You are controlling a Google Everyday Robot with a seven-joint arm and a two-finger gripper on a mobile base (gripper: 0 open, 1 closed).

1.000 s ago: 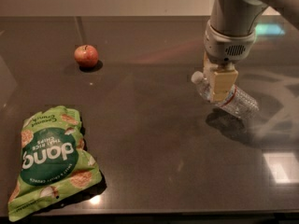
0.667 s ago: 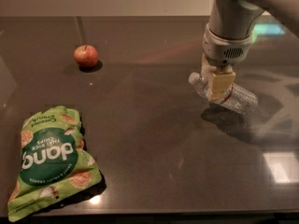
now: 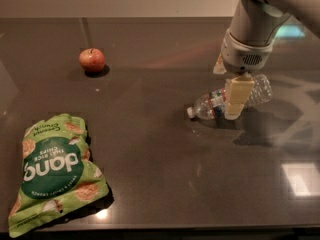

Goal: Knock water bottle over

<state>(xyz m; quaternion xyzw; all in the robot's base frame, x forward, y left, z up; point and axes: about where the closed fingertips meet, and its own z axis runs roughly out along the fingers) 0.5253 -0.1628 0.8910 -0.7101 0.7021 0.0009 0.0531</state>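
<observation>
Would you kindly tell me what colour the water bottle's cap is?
The cap is white, camera view; the pincer is over the lying water bottle.

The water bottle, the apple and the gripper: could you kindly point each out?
water bottle (image 3: 209, 105), camera view, clear body beside its label.
apple (image 3: 92, 60), camera view, its red middle.
gripper (image 3: 231, 97), camera view, its pale lower end, across the lying bottle.

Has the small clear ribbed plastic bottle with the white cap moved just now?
Yes. Against the unmoved red apple, the water bottle has swung its capped end left and nearer, toward the green chip bag. The gripper hangs over its middle.
</observation>
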